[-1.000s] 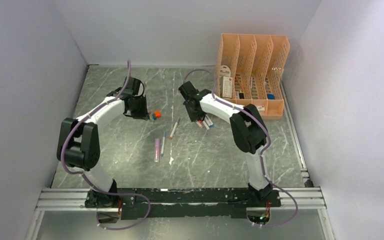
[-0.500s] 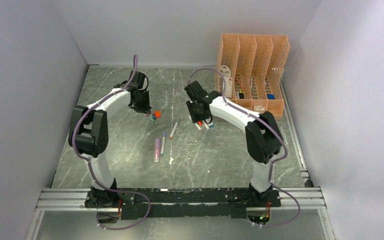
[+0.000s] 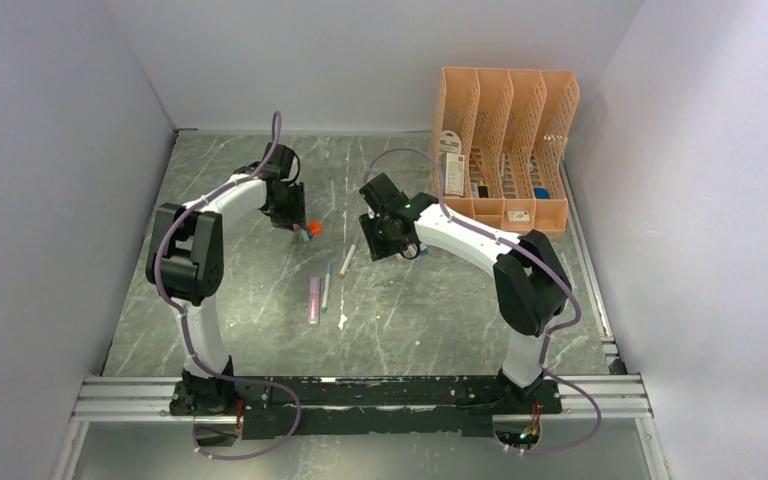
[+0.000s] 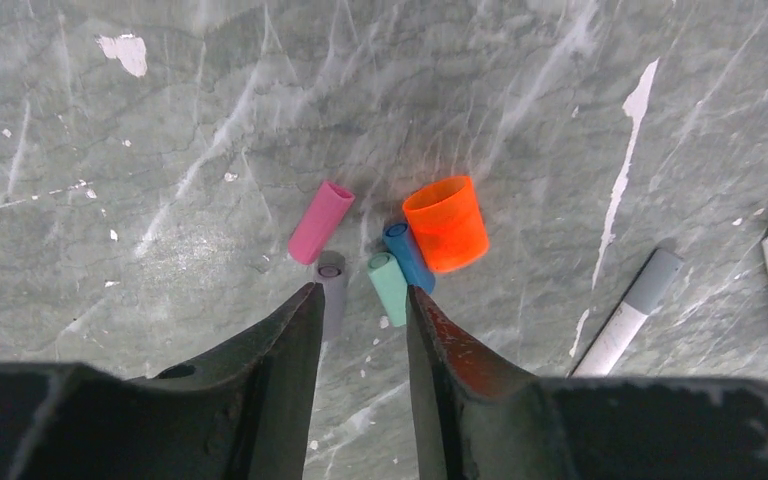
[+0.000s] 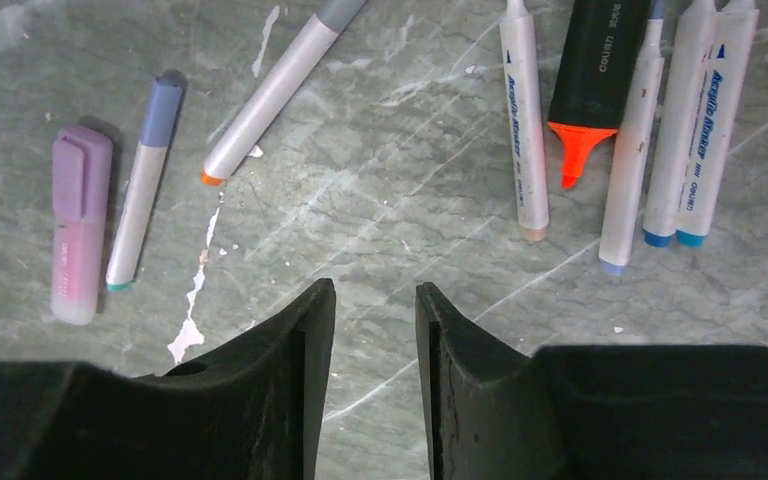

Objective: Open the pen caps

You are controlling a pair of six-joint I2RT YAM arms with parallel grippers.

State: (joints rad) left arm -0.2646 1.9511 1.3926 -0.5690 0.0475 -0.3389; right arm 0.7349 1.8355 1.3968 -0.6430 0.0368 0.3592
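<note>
Pen caps [image 4: 447, 223] loose on surface [image 3: 250, 300], orange, blue, teal, grey and pink, clustered just ahead of left claw [image 4: 360, 300], spread and empty. Right claw [image 5: 375, 295] parted, gripping nothing, over row of five pens [image 5: 628, 150], black marker [image 5: 600, 50] among them, orange tip bare. Highlighter [image 5: 78, 225] and two further pens lying apart. File rack [image 3: 505, 140] at far right.

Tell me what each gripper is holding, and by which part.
Nothing is held. The left gripper hangs open above the loose caps lying on the table; the right gripper hangs open above the pens, touching none.
</note>
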